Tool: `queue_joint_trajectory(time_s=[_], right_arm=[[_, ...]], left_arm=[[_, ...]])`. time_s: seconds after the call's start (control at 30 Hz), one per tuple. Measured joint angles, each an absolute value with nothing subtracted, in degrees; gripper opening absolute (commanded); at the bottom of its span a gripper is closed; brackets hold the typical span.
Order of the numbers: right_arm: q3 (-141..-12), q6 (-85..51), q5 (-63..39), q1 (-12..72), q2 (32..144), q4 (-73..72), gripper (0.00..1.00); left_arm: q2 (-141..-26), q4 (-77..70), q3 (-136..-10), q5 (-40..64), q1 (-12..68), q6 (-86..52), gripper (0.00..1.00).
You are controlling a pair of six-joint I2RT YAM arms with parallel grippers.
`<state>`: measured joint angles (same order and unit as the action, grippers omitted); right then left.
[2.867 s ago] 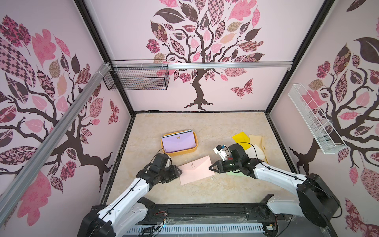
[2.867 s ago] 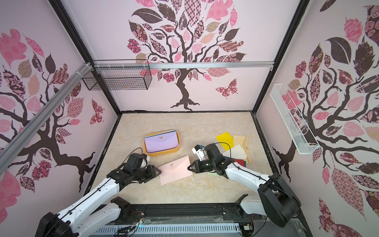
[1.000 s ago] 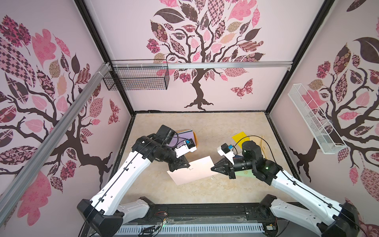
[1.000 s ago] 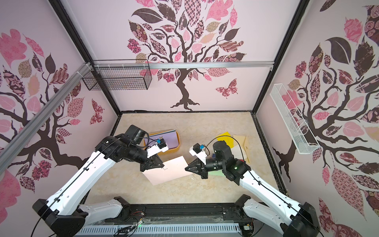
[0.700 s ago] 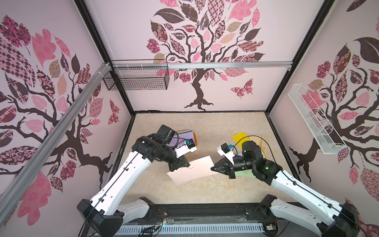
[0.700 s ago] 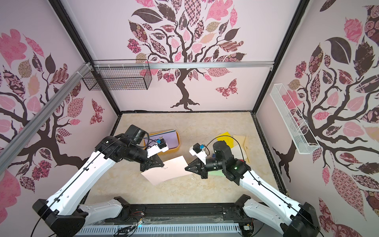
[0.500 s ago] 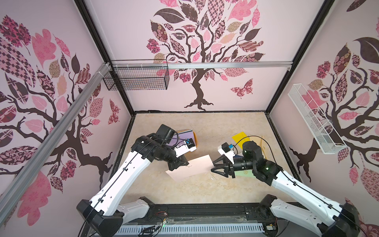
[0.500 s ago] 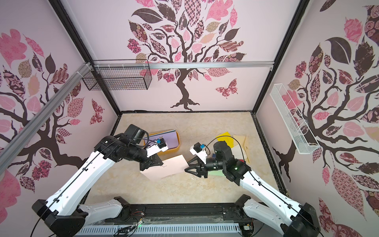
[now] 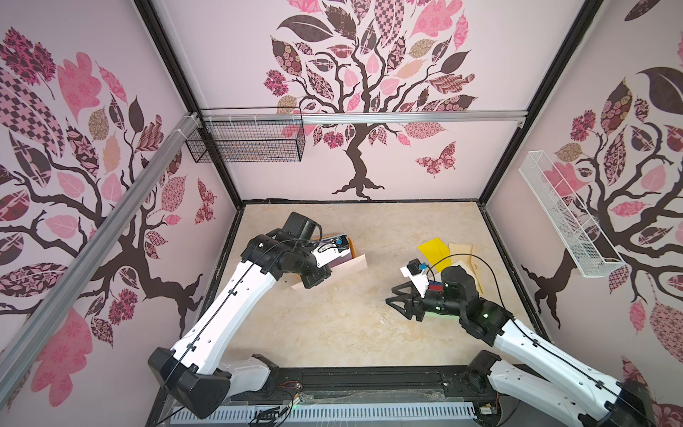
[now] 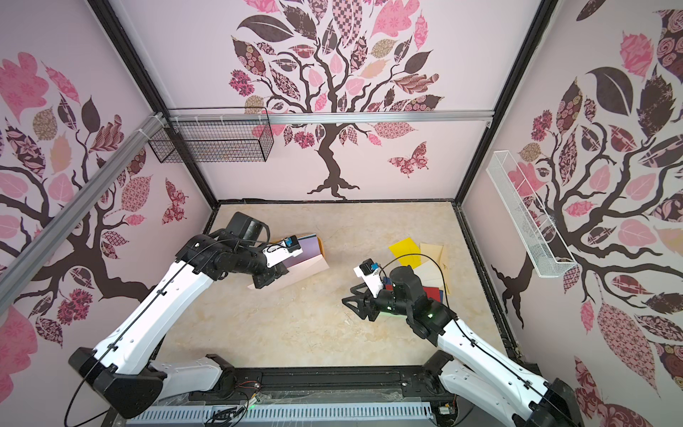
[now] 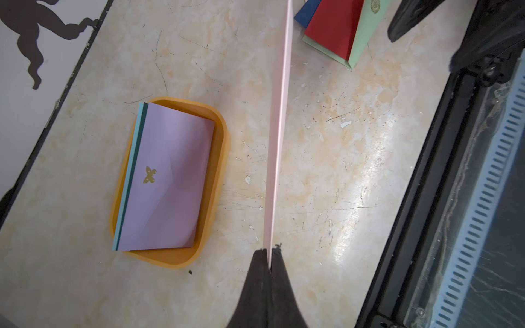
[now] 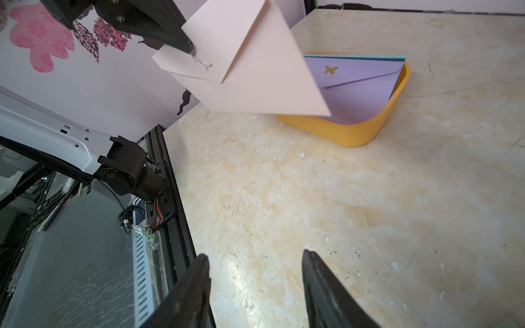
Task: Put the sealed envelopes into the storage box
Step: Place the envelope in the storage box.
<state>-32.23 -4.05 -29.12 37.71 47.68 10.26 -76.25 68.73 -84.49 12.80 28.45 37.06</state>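
Three paper envelopes (image 11: 164,181) lay in the orange-yellow plastic box (image 11: 223,147); the left tool (image 11: 268,255) clamped a pale pink envelope (image 12: 255,85), the right tool (image 12: 255,254) gaped empty, and a loose pile (image 10: 430,255) waited at three o'clock.

overhead pair looks down; close wrist views share the storage box (image 11: 220,159)

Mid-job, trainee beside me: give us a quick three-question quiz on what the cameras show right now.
1. True or false: the left gripper is shut on the pale pink envelope.
2. Which envelope lies on top in the orange storage box? A) red B) lilac C) yellow
3. Fill in: the jaws of the right gripper stand ____.
Key: 1 true; 2 B, the lilac envelope; 3 open.
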Motion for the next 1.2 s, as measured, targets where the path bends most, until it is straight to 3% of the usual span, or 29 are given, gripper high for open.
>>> queue_joint_trajectory(time_s=[0.53, 1.2], right_arm=[[-29.0, -7.6, -29.1, 37.7, 48.7, 8.3, 0.55], [-29.2, -8.0, -31.5, 37.7, 54.7, 6.8, 0.55]], left_arm=[[-102.2, 71.2, -103.2, 9.3, 20.3, 49.6, 0.00], [-111.7, 71.4, -103.9, 17.6, 13.0, 54.3, 0.00]])
